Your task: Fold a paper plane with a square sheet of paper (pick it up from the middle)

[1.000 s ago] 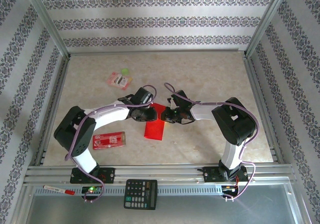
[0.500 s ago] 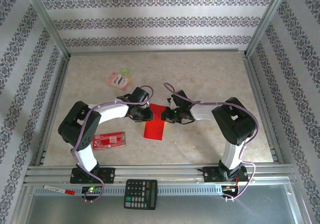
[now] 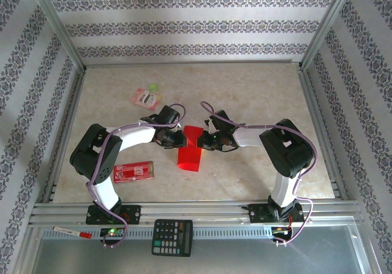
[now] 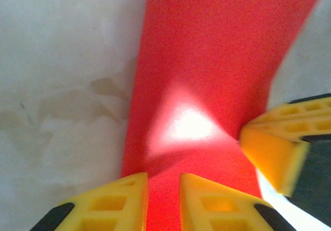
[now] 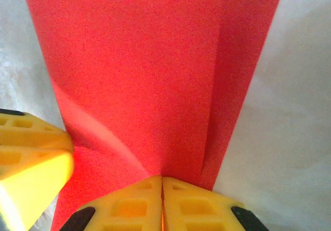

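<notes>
The square sheet of paper (image 3: 190,152) lies folded lengthwise at the middle of the worktop (image 3: 257,96), between the two grippers. One edge is pinched in the closed jaws of the right gripper (image 5: 162,182). The jaws of the left gripper (image 4: 163,182) are parted narrowly over the sheet. The crease is best pressed flat under a firm pinch, so that the layers are not skewed.

- Pale marbled bench (image 3: 257,90) across the middle of the frame.
- Folded red sheet of paper (image 3: 189,156) at centre, its near end on the bench.
- Pink-and-green packet (image 3: 146,96), upper left.
- Red printed packet (image 3: 135,171), lower left.
</notes>
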